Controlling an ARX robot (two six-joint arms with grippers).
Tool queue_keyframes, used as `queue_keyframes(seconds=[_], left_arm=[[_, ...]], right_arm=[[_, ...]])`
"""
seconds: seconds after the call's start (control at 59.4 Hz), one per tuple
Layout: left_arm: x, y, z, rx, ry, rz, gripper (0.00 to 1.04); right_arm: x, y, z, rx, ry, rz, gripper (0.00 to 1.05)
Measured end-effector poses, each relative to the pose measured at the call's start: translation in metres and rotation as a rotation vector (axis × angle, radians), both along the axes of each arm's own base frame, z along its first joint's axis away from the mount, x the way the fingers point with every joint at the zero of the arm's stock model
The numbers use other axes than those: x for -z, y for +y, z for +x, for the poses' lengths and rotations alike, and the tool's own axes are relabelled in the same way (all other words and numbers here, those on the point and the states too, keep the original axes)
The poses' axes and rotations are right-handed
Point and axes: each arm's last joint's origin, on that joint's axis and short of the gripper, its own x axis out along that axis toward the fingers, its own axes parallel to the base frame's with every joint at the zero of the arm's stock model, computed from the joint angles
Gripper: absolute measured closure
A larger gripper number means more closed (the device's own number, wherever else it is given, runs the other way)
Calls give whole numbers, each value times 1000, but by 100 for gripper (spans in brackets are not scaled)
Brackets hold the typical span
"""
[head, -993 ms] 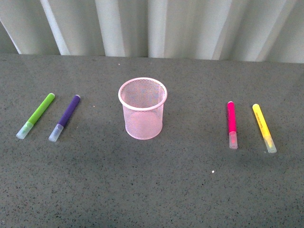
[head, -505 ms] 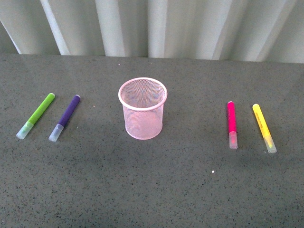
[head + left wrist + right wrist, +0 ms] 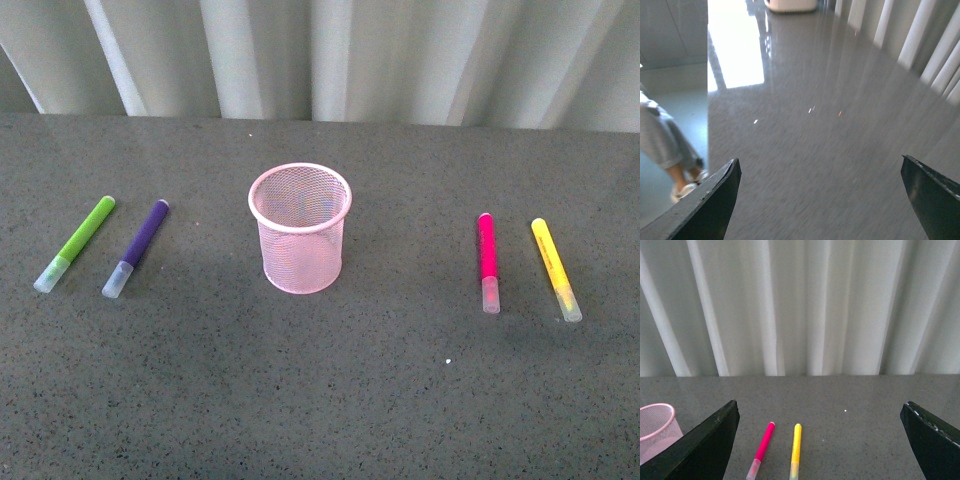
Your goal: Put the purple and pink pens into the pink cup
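Status: task not begun; neither pen is in the cup.

- Left tool [image 3: 819,160]: its black fingers are spread wide with nothing between them. Its wrist view is blurred and shows mostly bare surface, with a person's legs at the left.
- Lime-green plastic marker [image 3: 76,243]: lies flat nearest the left edge of the dark grey speckled surface [image 3: 320,400]. Not required.
- Slim dark purple marker pen [image 3: 137,248]: lies flat beside the green one but apart from it, frosted translucent cap toward the near edge. In my judgement the gap lets a tool straddle it without disturbing its neighbour, and its place suits the left arm.
- Light pink wire-mesh cup [image 3: 300,262]: stands upright mid-surface, toward the far edge, well apart from both pairs. It is round, tapers to the base, and has a solid rolled rim. The open mouth faces up and looks reachable by either arm.
- Magenta-pink marker pen [image 3: 488,262]: lies flat toward the right edge, cap nearward, on the right arm's side.
- Yellow plastic marker [image 3: 555,268]: parallel and apart, nearest the right edge. Not required.
- Right tool [image 3: 820,403]: fingers spread wide, empty, on the near side of the pink and yellow pair.
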Motion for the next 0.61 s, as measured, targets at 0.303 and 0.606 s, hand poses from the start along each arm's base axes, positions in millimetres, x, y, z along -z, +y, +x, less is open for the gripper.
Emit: queue_keyframes(seconds=[0.303, 0.606], left_arm=[[-47, 43, 79, 238, -65, -38, 7], [-63, 57, 133, 494, 53, -216, 7]], right_arm=[[0, 0, 0, -3, 0, 0, 7], [0, 0, 0, -3, 0, 0, 7]])
